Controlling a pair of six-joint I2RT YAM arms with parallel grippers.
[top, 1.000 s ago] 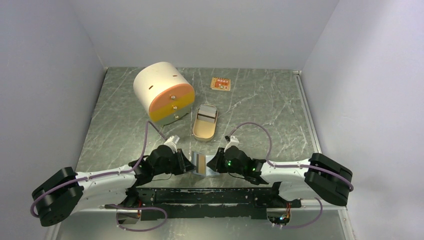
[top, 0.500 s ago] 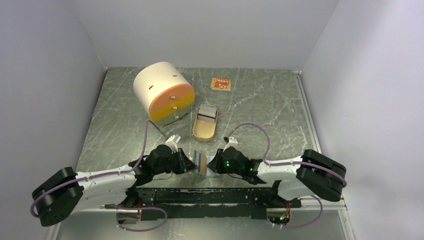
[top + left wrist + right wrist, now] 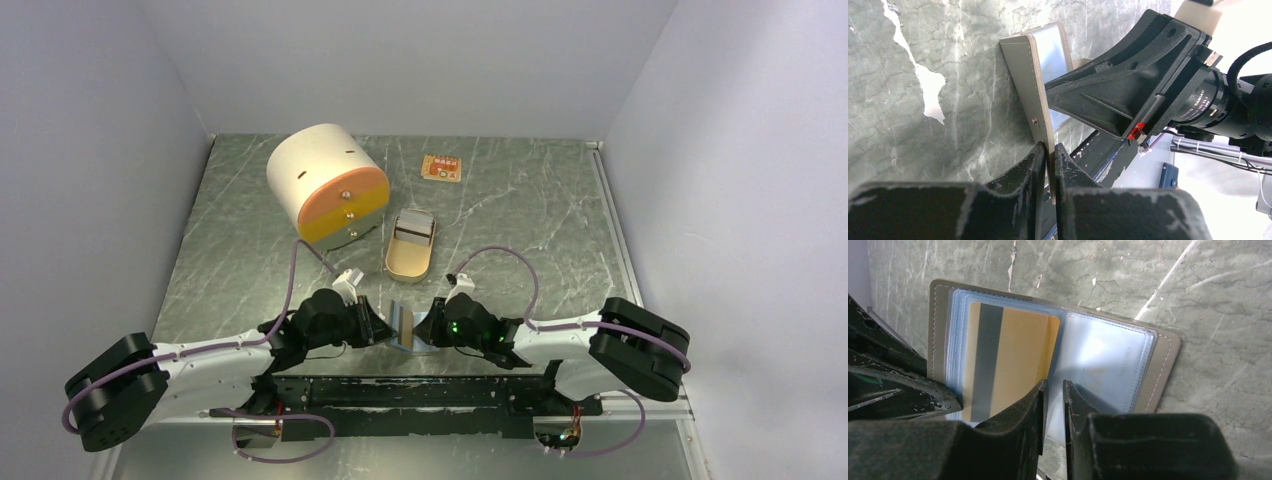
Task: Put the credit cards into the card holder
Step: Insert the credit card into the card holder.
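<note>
Card holder (image 3: pixel 403 327): lower centre, open, on edge on worktop (image 3: pixel 520 230). Left fingers (image 3: pixel 1020 167) clamped narrow on its cover. Gold card (image 3: pixel 1013 355) apparently part-way into clear sleeve (image 3: pixel 1103 360). Right fingers (image 3: pixel 1018 420) narrow at its edge; card or sleeve unclear. Step: insertion. Next: push card fully home.

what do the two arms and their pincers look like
The left arm and right arm have white links between bulky black joint housings, each with a purple cable looping alongside. The left pincer and right pincer have two flat black jaws, scuffed at the edges. Small green lights glow on the right wrist, and a red mark shows on the right pincer's body.
</note>
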